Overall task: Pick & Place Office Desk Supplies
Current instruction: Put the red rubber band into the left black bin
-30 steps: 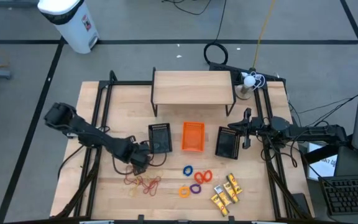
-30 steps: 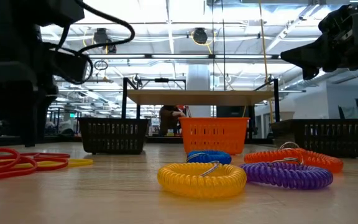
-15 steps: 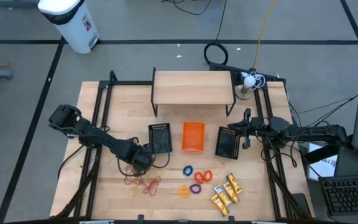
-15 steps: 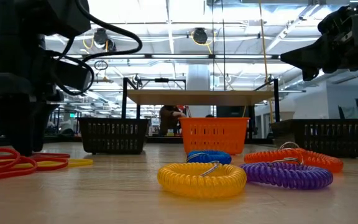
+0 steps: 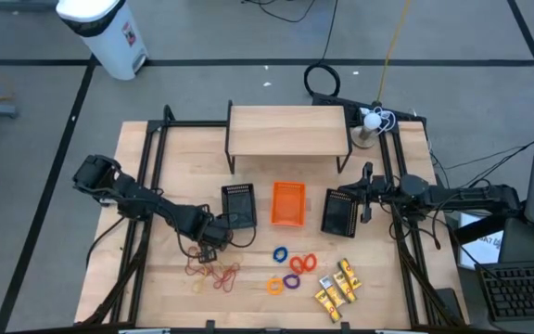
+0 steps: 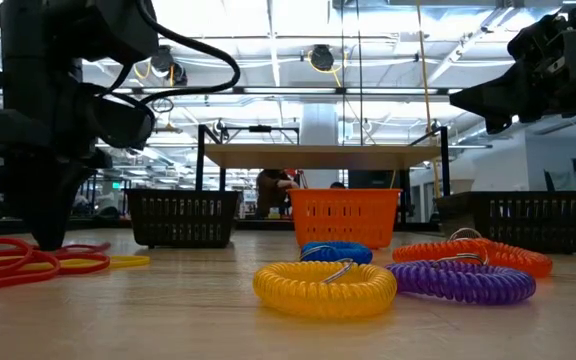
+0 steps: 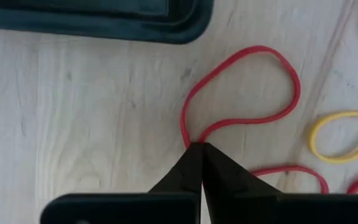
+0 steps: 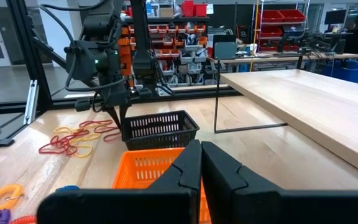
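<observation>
My left gripper points down at the far edge of a heap of red, orange and yellow rubber bands and is shut on a red band. It stands just near of the left black mesh tray. Blue, orange, purple and yellow coil rings and yellow oblong pieces lie flat on the table further right. My right gripper hovers shut and level by the right black mesh tray, holding nothing. My left gripper pinches the red rubber band between its two fingertips, at the spot where two strands of its loop run together. The fingers come from above, pointing down. The loop lies flat and slack on the table beyond the tips.
An orange tray stands between the two black mesh trays. A wooden shelf on black legs spans the far middle. More red and yellow bands lie beside the held one. Black frame rails run along both table sides.
My left gripper has shut, its wide-set fingers coming together to a point on the red rubber band at the table. It has also rolled a little about its own downward line. The band lies flat as before.
</observation>
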Robot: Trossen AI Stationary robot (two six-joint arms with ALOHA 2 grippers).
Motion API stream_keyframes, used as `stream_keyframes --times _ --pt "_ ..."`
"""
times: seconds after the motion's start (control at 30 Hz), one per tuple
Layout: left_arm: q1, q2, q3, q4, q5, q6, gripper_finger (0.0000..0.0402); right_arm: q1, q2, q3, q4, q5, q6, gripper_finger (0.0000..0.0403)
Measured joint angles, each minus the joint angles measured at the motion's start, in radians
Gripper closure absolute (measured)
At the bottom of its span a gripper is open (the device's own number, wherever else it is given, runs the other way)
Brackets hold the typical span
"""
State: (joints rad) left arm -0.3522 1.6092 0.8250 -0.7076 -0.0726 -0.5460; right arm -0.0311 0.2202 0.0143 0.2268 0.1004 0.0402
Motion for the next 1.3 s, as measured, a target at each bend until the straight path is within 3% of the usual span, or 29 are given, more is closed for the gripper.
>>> stream_keyframes --times 0.43,0.73,1.1,1.3 --pt "-0.104 -0.369 0.064 -0.128 -0.166 -0.016 0.0401 0.0 0.002 0.0 0.0 0.0 0.0 0.0399" --pt "-0.099 -0.573 0.076 -0.17 -0.25 -0.028 0.0401 0.0 0.002 0.0 0.01 0.002 0.0 0.0399" --pt "0.022 -0.575 0.289 -0.151 -0.384 0.179 0.0401 0.0 0.002 0.0 0.009 0.002 0.0 0.0399" --pt "0.114 -0.513 0.309 -0.19 -0.286 0.169 0.0401 0.0 0.004 0.0 0.008 0.001 0.0 0.0399"
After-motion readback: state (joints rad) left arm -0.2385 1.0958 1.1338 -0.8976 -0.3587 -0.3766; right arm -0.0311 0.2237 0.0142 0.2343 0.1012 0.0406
